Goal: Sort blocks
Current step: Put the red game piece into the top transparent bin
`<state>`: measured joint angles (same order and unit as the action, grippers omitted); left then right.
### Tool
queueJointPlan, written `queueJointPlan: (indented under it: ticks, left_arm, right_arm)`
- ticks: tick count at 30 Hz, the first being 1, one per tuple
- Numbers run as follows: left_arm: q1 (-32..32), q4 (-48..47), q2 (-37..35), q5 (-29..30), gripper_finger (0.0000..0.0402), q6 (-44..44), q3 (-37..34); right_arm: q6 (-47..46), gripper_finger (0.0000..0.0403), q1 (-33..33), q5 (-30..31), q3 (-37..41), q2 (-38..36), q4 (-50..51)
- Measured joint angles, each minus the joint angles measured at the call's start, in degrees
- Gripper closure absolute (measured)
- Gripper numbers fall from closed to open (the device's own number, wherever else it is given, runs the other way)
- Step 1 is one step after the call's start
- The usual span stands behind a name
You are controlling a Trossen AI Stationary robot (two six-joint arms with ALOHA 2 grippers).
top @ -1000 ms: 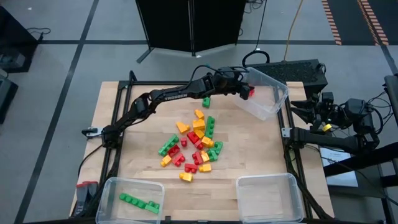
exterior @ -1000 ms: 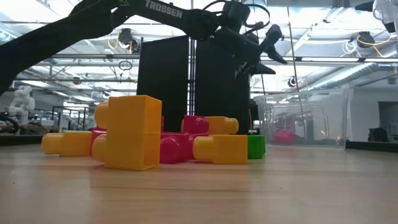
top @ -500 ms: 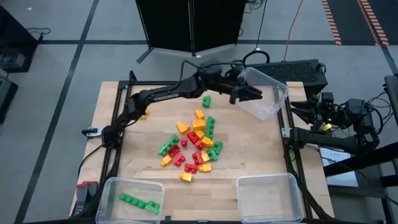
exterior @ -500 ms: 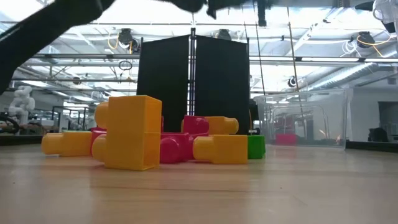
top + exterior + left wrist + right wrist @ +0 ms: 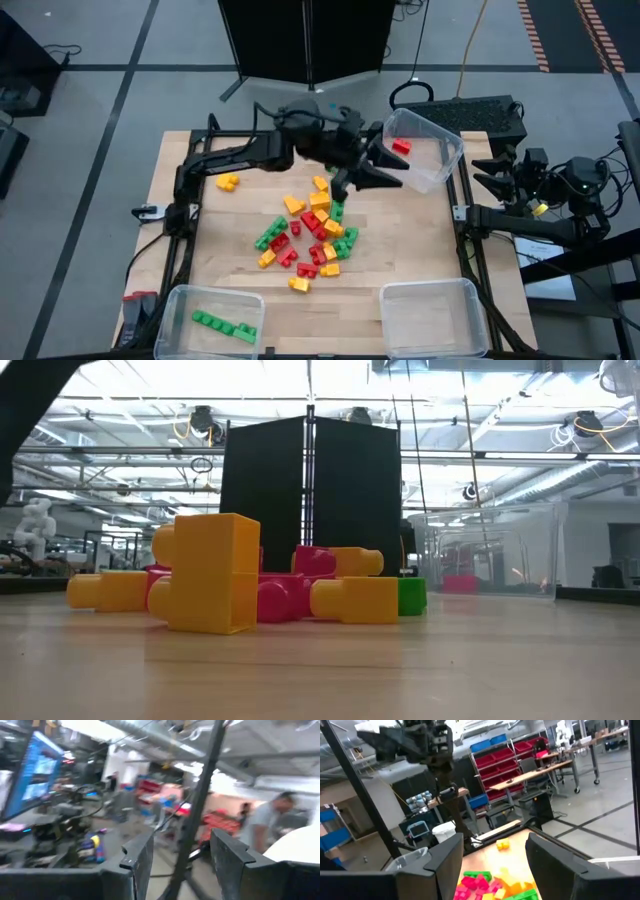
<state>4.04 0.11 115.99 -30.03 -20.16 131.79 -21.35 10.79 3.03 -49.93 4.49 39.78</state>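
Red, green and yellow-orange blocks [image 5: 312, 232] lie in a loose pile at the table's middle; in the low view the pile [image 5: 250, 588] rests on the wood. One red block [image 5: 401, 147] sits on the floor of the clear far-right bin [image 5: 440, 170], and also shows as the red block [image 5: 459, 583] behind the bin wall. A lone yellow block [image 5: 228, 182] lies to the far left. My left gripper [image 5: 388, 172] hovers open and empty above the pile's far edge, beside that bin. My left gripper [image 5: 182, 865] holds nothing. My right gripper [image 5: 488, 175], open, waits off the table's right edge.
A clear bin [image 5: 212, 318] at the near-left corner holds several green blocks [image 5: 225, 325]. Another clear bin [image 5: 432, 316] stands at the near-right corner. Bare wood lies between these bins and the pile. A person shows far off in the left wrist view.
My left gripper, open throughout, has drawn back from over the far-right bin toward the table's middle and risen out of the low view. The red block that was tumbling in the bin now lies still on its floor.
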Motion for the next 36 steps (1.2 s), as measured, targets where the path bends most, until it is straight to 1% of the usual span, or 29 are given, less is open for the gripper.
queueJointPlan:
  ticks: [3, 5, 11, 15, 22, 27, 32, 36]
  left_arm:
    - [-1.76, -5.41, -0.95, 5.95, 0.0242, 3.62, -0.02]
    - [-2.79, -6.65, -1.23, 8.56, 0.0242, 5.00, -0.02]
    - [-5.51, -6.90, -1.21, 11.08, 0.0242, 5.63, -0.04]
    - [-7.97, -6.74, -1.21, 13.57, 0.0242, 5.67, -0.04]
    - [-12.65, -6.63, -1.21, 18.70, 0.0242, 5.53, -0.04]
    - [-16.18, -6.25, -1.21, 23.42, 0.0242, 5.63, -0.04]
    - [-18.55, -4.39, -1.21, 24.70, 0.0242, 5.61, -0.04]
    - [-20.36, -4.21, -1.21, 27.27, 0.0242, 5.61, -0.04]
  right_arm:
    - [0.40, 0.0195, 0.00, 0.07, 0.00, 0.00, -0.16]
    - [0.40, 0.0195, 0.00, 0.07, 0.00, 0.00, -0.18]
    - [0.64, 0.0195, 0.00, 0.60, 0.00, 0.00, -0.16]
    - [1.12, 0.0195, 0.00, 2.07, 0.00, 0.00, 1.46]
    - [0.63, 0.0195, 0.00, 7.35, 0.02, 0.00, 5.67]
    - [-0.12, 0.0195, 0.00, 8.72, 0.02, 0.00, 5.13]
    - [0.04, 0.0195, 0.00, 9.23, 0.02, 0.00, 6.28]
    - [0.14, 0.0195, 0.00, 12.11, 0.02, 0.00, 8.88]
